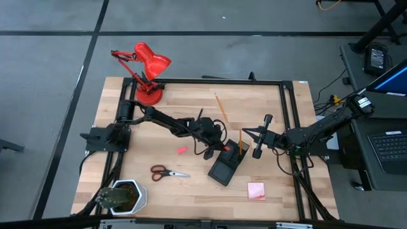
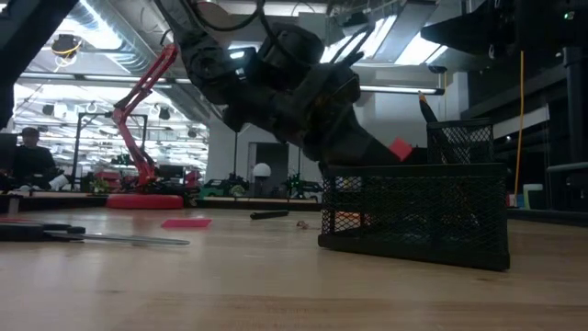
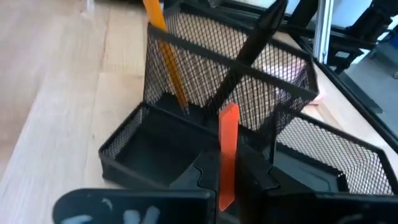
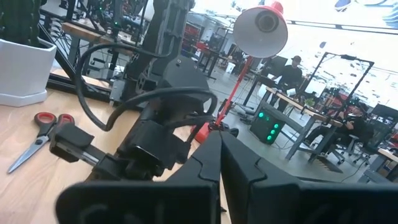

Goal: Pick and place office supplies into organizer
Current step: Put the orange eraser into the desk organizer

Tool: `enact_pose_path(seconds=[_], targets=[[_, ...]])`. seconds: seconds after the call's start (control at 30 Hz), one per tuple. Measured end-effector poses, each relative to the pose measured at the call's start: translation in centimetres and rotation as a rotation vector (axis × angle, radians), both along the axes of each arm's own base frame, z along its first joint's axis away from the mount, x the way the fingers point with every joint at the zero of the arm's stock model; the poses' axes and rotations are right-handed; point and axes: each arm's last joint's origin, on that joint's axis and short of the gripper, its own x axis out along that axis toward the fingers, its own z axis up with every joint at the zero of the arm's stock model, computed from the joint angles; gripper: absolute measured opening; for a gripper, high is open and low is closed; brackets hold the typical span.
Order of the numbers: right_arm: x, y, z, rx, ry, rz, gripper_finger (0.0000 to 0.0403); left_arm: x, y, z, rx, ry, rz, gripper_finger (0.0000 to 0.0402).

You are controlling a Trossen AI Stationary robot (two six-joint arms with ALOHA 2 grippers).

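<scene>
Lower end of flat orange-red eraser strip (image 3: 227, 155) hidden between closed left tool (image 3: 227, 186) fingers. Bases of orange pencil (image 3: 166, 56) and black pen (image 3: 252, 43) beyond it veiled by black mesh organizer (image 3: 205, 74).

Floor (image 1: 51, 57): gray, with dark lines, all around my table.
Table (image 1: 191, 191): light wood.
Laptop (image 1: 389, 147): on a dark desk beside my table.
Room: long bright ceiling lights (image 2: 101, 23); people sit at far desks (image 4: 292, 68).
</scene>
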Motion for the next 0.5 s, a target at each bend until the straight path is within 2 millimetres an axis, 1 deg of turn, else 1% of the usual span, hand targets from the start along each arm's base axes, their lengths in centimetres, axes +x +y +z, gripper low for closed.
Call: enact_pose_path(seconds=[0.13, 0.3, 0.5], targets=[[0.0, 0.0, 0.0, 0.000, 0.000, 0.000, 0.0012, 0.4, 0.0, 0.2, -0.014, -0.010, 0.005, 0.0017], [0.0, 0.0, 0.0, 0.000, -0.001, 0.000, 0.0012, 0.7, 0.0, -0.2, -0.029, 0.003, 0.014, 0.0017], [0.0, 0.0, 0.0, 0.000, -0.001, 0.000, 0.0012, 0.7, 0.0, -1.6, -0.059, 0.045, 0.025, 0.0017]])
